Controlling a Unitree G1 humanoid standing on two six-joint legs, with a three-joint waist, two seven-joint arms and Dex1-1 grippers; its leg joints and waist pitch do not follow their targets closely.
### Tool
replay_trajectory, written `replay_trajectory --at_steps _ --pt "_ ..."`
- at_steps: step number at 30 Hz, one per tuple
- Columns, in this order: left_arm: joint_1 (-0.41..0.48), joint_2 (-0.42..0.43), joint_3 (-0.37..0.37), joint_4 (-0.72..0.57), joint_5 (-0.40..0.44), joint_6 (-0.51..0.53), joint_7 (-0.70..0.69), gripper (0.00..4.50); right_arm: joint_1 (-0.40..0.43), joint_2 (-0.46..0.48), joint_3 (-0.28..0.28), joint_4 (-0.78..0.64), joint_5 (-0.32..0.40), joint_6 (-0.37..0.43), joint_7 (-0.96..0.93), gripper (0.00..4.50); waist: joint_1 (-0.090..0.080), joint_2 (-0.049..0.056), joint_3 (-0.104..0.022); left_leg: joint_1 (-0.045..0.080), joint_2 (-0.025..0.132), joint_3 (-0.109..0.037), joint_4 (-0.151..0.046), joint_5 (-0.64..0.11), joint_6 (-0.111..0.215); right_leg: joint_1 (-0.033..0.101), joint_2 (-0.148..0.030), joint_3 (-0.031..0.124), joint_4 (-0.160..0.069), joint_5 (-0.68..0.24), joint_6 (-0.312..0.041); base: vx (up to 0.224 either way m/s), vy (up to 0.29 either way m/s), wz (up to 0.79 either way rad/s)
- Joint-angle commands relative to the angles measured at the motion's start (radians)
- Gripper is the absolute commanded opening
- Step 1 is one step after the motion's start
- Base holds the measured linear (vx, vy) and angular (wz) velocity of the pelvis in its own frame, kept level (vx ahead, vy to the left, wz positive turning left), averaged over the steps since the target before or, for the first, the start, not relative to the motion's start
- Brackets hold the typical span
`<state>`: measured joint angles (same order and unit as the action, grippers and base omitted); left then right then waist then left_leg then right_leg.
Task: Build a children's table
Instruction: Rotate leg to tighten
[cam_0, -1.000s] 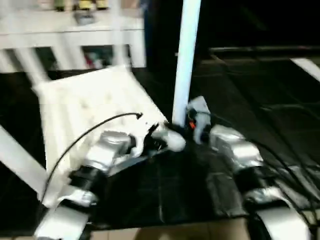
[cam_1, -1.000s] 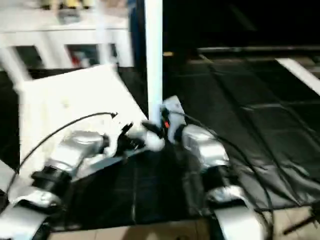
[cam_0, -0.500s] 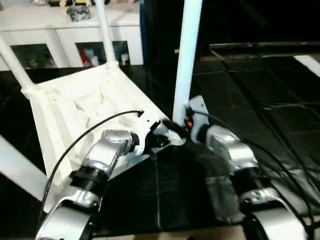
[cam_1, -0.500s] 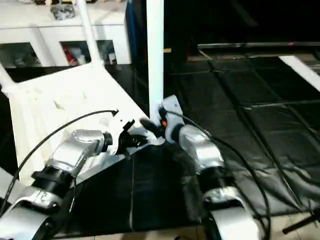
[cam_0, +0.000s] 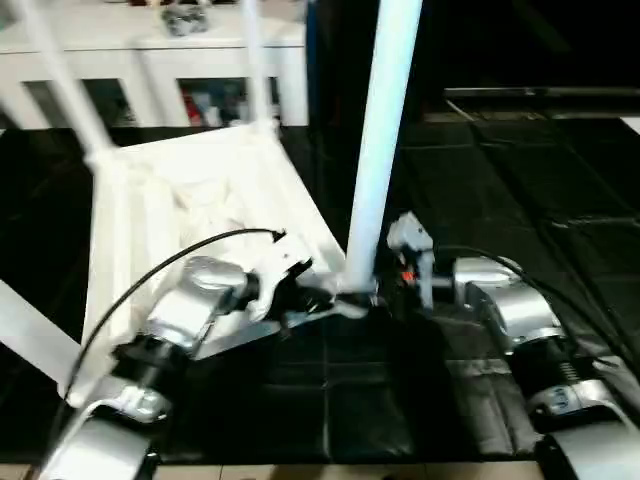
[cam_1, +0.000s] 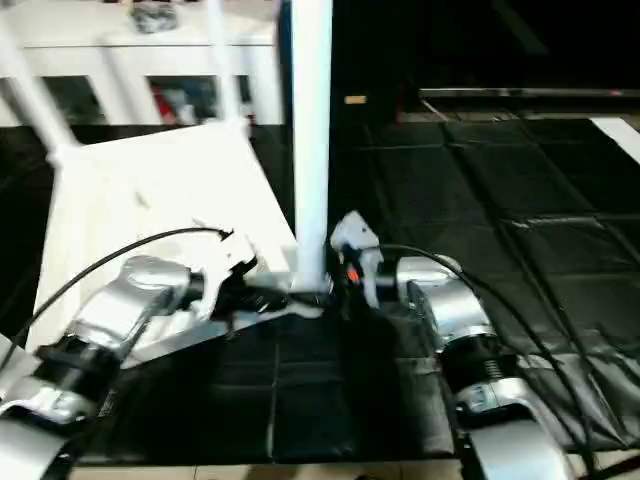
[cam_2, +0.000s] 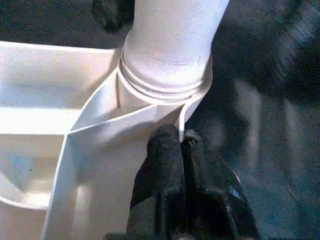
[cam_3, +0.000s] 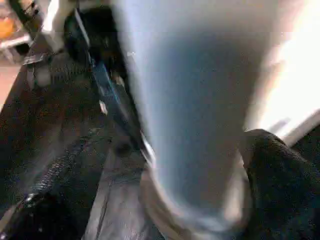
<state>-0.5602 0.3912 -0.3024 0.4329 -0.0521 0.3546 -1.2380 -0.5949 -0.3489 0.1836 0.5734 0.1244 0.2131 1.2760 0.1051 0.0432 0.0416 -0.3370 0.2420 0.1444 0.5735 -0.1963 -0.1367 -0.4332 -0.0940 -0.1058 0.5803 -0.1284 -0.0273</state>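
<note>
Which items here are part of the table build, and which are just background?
Job: table top, upside down; leg standing in its near corner socket; two far legs; left gripper pinching the corner rib.

Background: white cabinet; black floor mats.
</note>
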Motion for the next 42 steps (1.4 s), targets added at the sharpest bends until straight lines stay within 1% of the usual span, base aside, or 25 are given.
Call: replay_trajectory --at_steps 1,2,4,6,7,8,9,10,11,12,13,14,15,16,18,19,24,29,32,34,37,39,40,41,42 --pt "-0.003 0.011 -0.029 -0.044 -0.029 -0.027 -0.08 0.0 -0.002 -0.012 0.007 -0.01 0.017 -0.016 0.053 4.48 0.001 0.0 -0.073 -0.012 -0.025 0.033 -0.053 -0.164 0.078 0.083 -0.023 0.033 -0.047 -0.216 -0.22 0.0 0.0 0.0" --pt "-0.001 0.022 -0.038 -0.049 -0.028 -0.034 -0.098 0.0 0.003 -0.014 0.006 -0.017 0.028 -0.019 0.072 4.48 0.005 0.001 -0.074 -0.01 -0.025 0.034 -0.051 -0.164 0.08 0.08 -0.022 0.035 -0.046 -0.207 -0.226 0.0 0.0 0.0" --pt "0.004 0.044 -0.06 -0.052 -0.019 -0.058 -0.137 0.0 0.01 -0.017 0.005 -0.026 0.041 -0.035 0.111 4.48 0.008 0.0 -0.074 -0.012 -0.025 0.034 -0.051 -0.165 0.082 0.082 -0.022 0.036 -0.045 -0.206 -0.229 0.0 0.0 0.0" --pt "0.006 0.058 -0.075 -0.055 -0.013 -0.072 -0.162 0.0 0.014 -0.02 0.007 -0.028 0.047 -0.046 0.137 4.48 0.011 0.0 -0.074 -0.011 -0.024 0.034 -0.051 -0.172 0.082 0.08 -0.023 0.036 -0.046 -0.212 -0.228 0.0 0.0 0.0" --pt "0.008 0.067 -0.085 -0.057 -0.01 -0.082 -0.181 0.0 0.016 -0.023 0.01 -0.026 0.057 -0.044 0.16 4.48 0.01 0.0 -0.073 -0.013 -0.024 0.034 -0.052 -0.168 0.081 0.08 -0.022 0.037 -0.044 -0.208 -0.23 0.0 0.0 0.0" --pt "0.009 0.071 -0.093 -0.06 -0.006 -0.09 -0.192 0.0 0.014 -0.023 0.01 -0.022 0.066 -0.042 0.175 4.48 0.012 -0.003 -0.074 -0.012 -0.024 0.034 -0.052 -0.169 0.08 0.081 -0.022 0.037 -0.044 -0.21 -0.229 0.0 0.0 0.0" --pt "0.01 0.072 -0.099 -0.063 -0.004 -0.097 -0.202 0.0 0.008 -0.02 0.009 -0.013 0.074 -0.038 0.186 4.48 0.012 -0.001 -0.073 -0.013 -0.023 0.033 -0.052 -0.171 0.079 0.08 -0.023 0.037 -0.042 -0.212 -0.23 0.0 0.0 0.0" --pt "0.011 0.073 -0.103 -0.066 -0.002 -0.102 -0.207 0.0 0.004 -0.017 0.009 -0.006 0.079 -0.037 0.195 4.3 0.013 -0.003 -0.072 -0.014 -0.024 0.033 -0.052 -0.176 0.077 0.081 -0.023 0.037 -0.044 -0.227 -0.225 0.0 0.0 0.0" --pt "0.012 0.072 -0.107 -0.068 -0.001 -0.105 -0.209 0.0 0.0 -0.013 0.011 0.0 0.081 -0.038 0.204 4.3 0.013 -0.005 -0.071 -0.014 -0.024 0.034 -0.052 -0.182 0.075 0.079 -0.024 0.038 -0.047 -0.247 -0.219 0.0 0.0 0.0" --pt "0.012 0.072 -0.11 -0.07 0.0 -0.106 -0.209 0.0 -0.002 -0.011 0.012 0.004 0.082 -0.037 0.21 4.3 0.014 -0.004 -0.071 -0.012 -0.023 0.034 -0.052 -0.188 0.072 0.078 -0.024 0.038 -0.047 -0.259 -0.217 0.0 0.0 0.0" --pt "0.012 0.072 -0.114 -0.071 0.0 -0.108 -0.208 0.0 -0.005 -0.01 0.014 0.009 0.083 -0.037 0.218 4.08 0.015 -0.011 -0.07 -0.013 -0.023 0.035 -0.052 -0.192 0.071 0.078 -0.025 0.038 -0.05 -0.281 -0.209 0.0 0.0 0.0" --pt "0.012 0.071 -0.117 -0.072 -0.001 -0.11 -0.208 0.0 -0.006 -0.009 0.016 0.012 0.084 -0.036 0.224 4.01 0.018 -0.007 -0.069 -0.014 -0.023 0.034 -0.052 -0.193 0.066 0.076 -0.025 0.039 -0.05 -0.302 -0.201 0.0 0.0 0.0" --pt "0.012 0.069 -0.119 -0.074 0.0 -0.111 -0.203 0.0 -0.01 -0.005 0.019 0.02 0.084 -0.039 0.229 3.92 0.017 -0.007 -0.067 -0.015 -0.023 0.034 -0.052 -0.197 0.064 0.075 -0.025 0.039 -0.051 -0.313 -0.197 0.0 0.0 0.0" --pt "0.012 0.068 -0.121 -0.076 0.0 -0.113 -0.201 0.0 -0.015 0.0 0.022 0.028 0.082 -0.041 0.234 3.92 0.018 -0.012 -0.066 -0.014 -0.024 0.034 -0.052 -0.209 0.06 0.074 -0.026 0.039 -0.052 -0.339 -0.191 0.0 0.0 0.0" --pt "0.013 0.068 -0.122 -0.079 0.0 -0.114 -0.197 0.0 -0.021 0.009 0.028 0.041 0.08 -0.04 0.245 3.64 0.019 -0.012 -0.065 -0.014 -0.025 0.033 -0.052 -0.214 0.057 0.073 -0.026 0.04 -0.054 -0.369 -0.177 0.0 0.0 0.0" --pt "0.013 0.069 -0.121 -0.079 -0.001 -0.115 -0.197 0.0 -0.024 0.011 0.031 0.045 0.08 -0.038 0.252 3.59 0.02 -0.011 -0.065 -0.014 -0.025 0.033 -0.052 -0.217 0.055 0.073 -0.026 0.04 -0.055 -0.383 -0.169 0.0 0.0 0.0" --pt "0.012 0.073 -0.12 -0.077 0.005 -0.12 -0.194 0.0 -0.033 0.026 0.062 0.075 0.062 -0.046 0.276 3.2 0.024 -0.01 -0.067 -0.016 -0.024 0.032 -0.052 -0.206 0.053 0.073 -0.025 0.04 -0.053 -0.365 -0.17 0.0 0.0 0.0" --pt "0.014 0.076 -0.118 -0.073 0.009 -0.122 -0.184 0.0 -0.043 0.036 0.062 0.096 0.065 -0.045 0.282 2.78 0.027 -0.011 -0.07 -0.016 -0.024 0.032 -0.05 -0.189 0.054 0.074 -0.025 0.042 -0.046 -0.317 -0.187 0.0 0.0 0.0" --pt "0.014 0.073 -0.112 -0.066 0.01 -0.121 -0.168 0.0 -0.044 0.043 0.059 0.1 0.07 -0.043 0.29 2.5 0.028 -0.013 -0.07 -0.017 -0.024 0.032 -0.051 -0.187 0.056 0.074 -0.026 0.042 -0.047 -0.327 -0.181 0.0 0.0 0.0" --pt "0.014 0.073 -0.11 -0.064 0.01 -0.121 -0.165 0.0 -0.045 0.045 0.06 0.102 0.072 -0.042 0.29 2.44 0.029 -0.012 -0.069 -0.016 -0.024 0.033 -0.051 -0.195 0.054 0.072 -0.026 0.041 -0.05 -0.346 -0.174 0.0 0.0 0.0" --pt "0.016 0.065 -0.096 -0.058 0.002 -0.112 -0.148 0.0 -0.039 0.055 0.069 0.096 0.083 -0.035 0.298 2.28 0.029 -0.004 -0.068 -0.016 -0.025 0.032 -0.051 -0.204 0.051 0.072 -0.025 0.041 -0.051 -0.358 -0.169 0.0 0.0 0.0" --pt "0.016 0.063 -0.093 -0.056 -0.001 -0.108 -0.144 0.0 -0.037 0.058 0.07 0.094 0.085 -0.033 0.3 2.23 0.029 -0.007 -0.068 -0.015 -0.025 0.032 -0.052 -0.208 0.049 0.073 -0.025 0.04 -0.052 -0.36 -0.168 0.0 0.0 0.0" --pt "0.016 0.053 -0.081 -0.054 -0.01 -0.092 -0.129 0.0 -0.026 0.064 0.069 0.081 0.092 -0.024 0.304 2.21 0.029 0.0 -0.068 -0.015 -0.024 0.031 -0.052 -0.215 0.047 0.073 -0.025 0.04 -0.053 -0.358 -0.17 0.0 0.0 0.0" --pt "0.016 0.049 -0.077 -0.053 -0.014 -0.085 -0.123 0.0 -0.021 0.066 0.069 0.075 0.095 -0.02 0.304 2.2 0.029 -0.003 -0.068 -0.015 -0.025 0.031 -0.052 -0.215 0.046 0.074 -0.024 0.04 -0.051 -0.352 -0.173 0.0 0.0 0.0" --pt "0.015 0.044 -0.074 -0.051 -0.016 -0.079 -0.117 0.0 -0.016 0.068 0.067 0.07 0.099 -0.014 0.302 2.2 0.03 -0.003 -0.068 -0.015 -0.025 0.031 -0.052 -0.217 0.046 0.073 -0.024 0.04 -0.051 -0.351 -0.174 0.0 0.0 0.0"
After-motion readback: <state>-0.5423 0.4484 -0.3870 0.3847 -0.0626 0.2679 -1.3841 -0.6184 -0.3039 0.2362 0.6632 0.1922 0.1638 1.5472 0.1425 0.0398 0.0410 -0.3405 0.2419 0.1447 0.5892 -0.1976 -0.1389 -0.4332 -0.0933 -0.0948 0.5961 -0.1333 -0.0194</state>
